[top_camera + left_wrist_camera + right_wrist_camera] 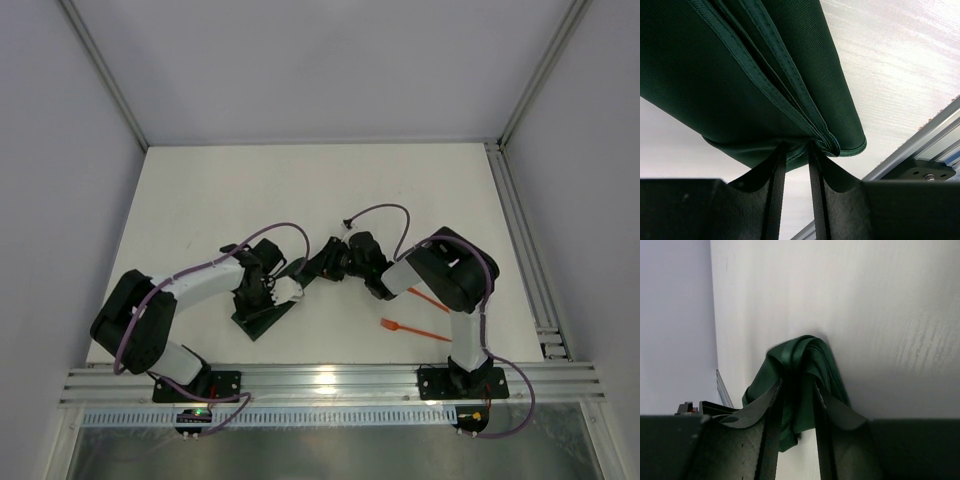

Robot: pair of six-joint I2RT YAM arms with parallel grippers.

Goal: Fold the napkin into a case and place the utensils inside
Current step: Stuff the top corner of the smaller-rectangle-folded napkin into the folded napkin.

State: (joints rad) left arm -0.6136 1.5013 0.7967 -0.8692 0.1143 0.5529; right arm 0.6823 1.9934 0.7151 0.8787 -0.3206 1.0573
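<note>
Near the tabletop's point(300, 190) front edge, about midway along it, the napkin point(262, 318) is folded, with both hands on it. The left hand point(796, 146) pinches its stacked hems at a corner, and the cloth spreads away beyond the fingers. The right hand point(796, 384) has bunched cloth between its fingers; I cannot tell whether they clamp it.

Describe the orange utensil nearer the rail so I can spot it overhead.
Find the right arm at the table's near edge. Just beyond and left of its base lie two orange utensils; the nearer utensil, closer to the rail, lies fully in view, while the farther utensil runs under the arm.
</note>
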